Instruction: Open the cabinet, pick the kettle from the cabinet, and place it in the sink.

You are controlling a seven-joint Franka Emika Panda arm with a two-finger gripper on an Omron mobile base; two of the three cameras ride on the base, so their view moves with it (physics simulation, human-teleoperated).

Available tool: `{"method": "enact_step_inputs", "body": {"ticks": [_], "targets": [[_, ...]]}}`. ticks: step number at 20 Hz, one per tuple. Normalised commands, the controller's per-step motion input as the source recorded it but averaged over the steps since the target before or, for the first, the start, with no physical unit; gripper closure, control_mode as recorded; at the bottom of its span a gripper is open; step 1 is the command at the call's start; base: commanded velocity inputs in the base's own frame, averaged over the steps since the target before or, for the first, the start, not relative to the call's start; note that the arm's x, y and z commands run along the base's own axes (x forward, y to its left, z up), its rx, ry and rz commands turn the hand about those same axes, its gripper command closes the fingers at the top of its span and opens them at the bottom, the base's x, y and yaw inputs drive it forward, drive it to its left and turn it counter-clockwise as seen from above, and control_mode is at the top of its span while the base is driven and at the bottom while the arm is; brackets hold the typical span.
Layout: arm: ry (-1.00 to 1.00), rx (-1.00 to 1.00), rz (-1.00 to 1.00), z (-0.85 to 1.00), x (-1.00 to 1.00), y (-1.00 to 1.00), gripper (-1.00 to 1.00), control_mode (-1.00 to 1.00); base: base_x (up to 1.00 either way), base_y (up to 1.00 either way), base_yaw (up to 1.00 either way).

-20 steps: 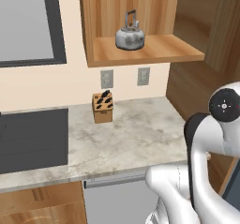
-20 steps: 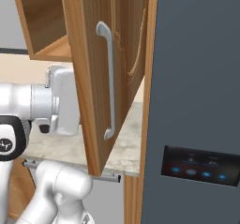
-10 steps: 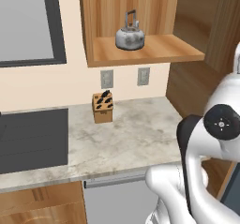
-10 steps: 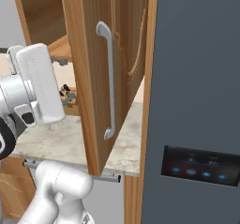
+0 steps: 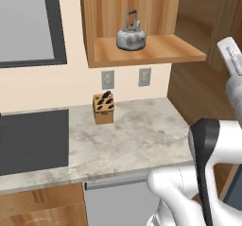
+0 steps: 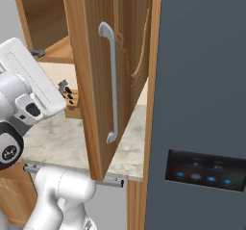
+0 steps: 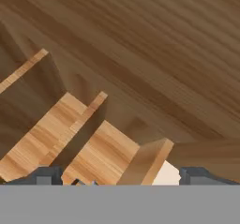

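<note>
**Kettle on the open cabinet shelf, fingers spread and empty**

Kettle [image 5: 130, 36] is what you see first in the left base view: it sits upright on the pale wood shelf of the open cabinet [image 5: 146, 55], left of the shelf's middle, with its dark arched handle standing up. Below it, two wall outlets [image 5: 108, 79] sit above the marble tabletop [image 5: 132, 140], and a knife block [image 5: 104, 108] stands near the wall. A dark sink [image 5: 30, 140] lies at the left.

In the right base view, you look at the swung-out cabinet door [image 6: 98, 80] with its silver bar handle [image 6: 113, 82], close beside a dark grey appliance front [image 6: 202, 104].

In the hand view, you face wooden cabinet panels at a tilt. The fingers [image 7: 44, 175] stand wide apart at the bottom corners, holding nothing.
</note>
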Motion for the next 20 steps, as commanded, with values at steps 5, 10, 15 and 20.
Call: {"method": "enact_step_inputs", "body": {"ticks": [5,10,15,20], "targets": [[0.22,-0.28,0.29,0.13,0.15,0.36,-1.00,-1.00,0.00,0.00,0.00],[0.25,-0.27,0.08,0.09,0.32,0.36,-1.00,-1.00,0.00,0.00,0.00],[0.28,-0.22,0.02,0.07,0.38,0.35,-1.00,-1.00,0.00,0.00,0.00],[0.27,-0.18,0.00,0.04,0.45,0.28,-1.00,-1.00,0.00,0.00,0.00]]}}
